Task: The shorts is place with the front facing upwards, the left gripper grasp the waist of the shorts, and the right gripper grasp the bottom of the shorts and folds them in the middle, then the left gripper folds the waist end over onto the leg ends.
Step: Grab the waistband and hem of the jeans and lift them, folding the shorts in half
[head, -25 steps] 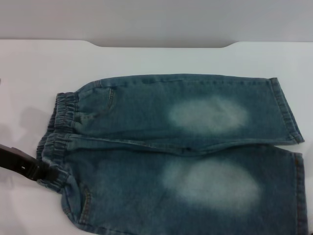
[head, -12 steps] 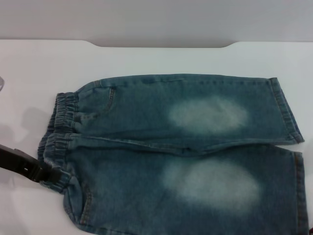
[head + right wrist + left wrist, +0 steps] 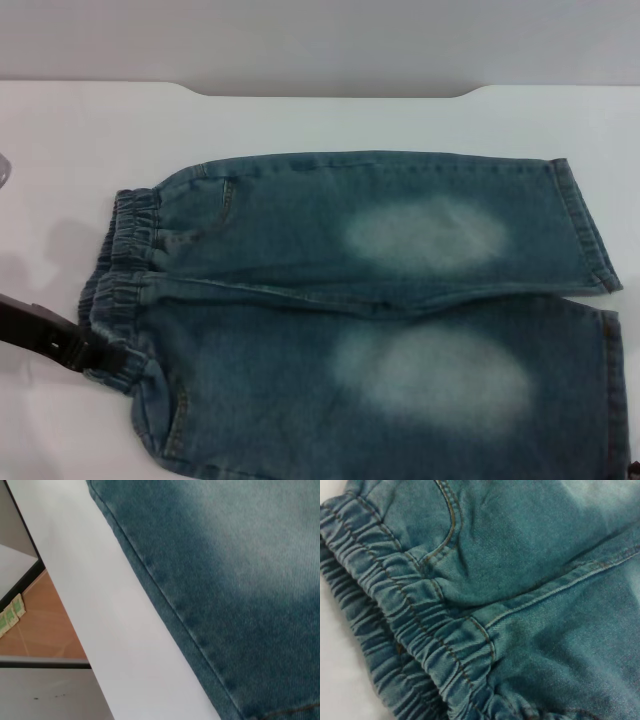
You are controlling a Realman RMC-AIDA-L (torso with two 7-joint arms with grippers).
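Observation:
The shorts (image 3: 380, 300) lie flat on the white table (image 3: 90, 140), front up, with a pale faded oval on each leg. The gathered waist (image 3: 130, 235) points left and the two leg hems (image 3: 585, 230) point right. My left gripper (image 3: 85, 352) comes in low from the left edge and meets the near corner of the waistband. Its wrist view is filled by the ruffled waistband (image 3: 410, 630) and a pocket seam. My right gripper only just shows at the bottom right corner of the head view. Its wrist view shows a stitched edge of the shorts (image 3: 240, 580) lying on the table.
The table's near edge (image 3: 100, 605) runs close beside the shorts in the right wrist view, with brown floor (image 3: 45, 625) beyond it. A grey wall with a notch in the table's far edge (image 3: 330, 92) lies behind.
The left gripper has slid slightly down and right along the near waistband corner, and the cloth there has bunched a little. The rest of the shorts has not moved.

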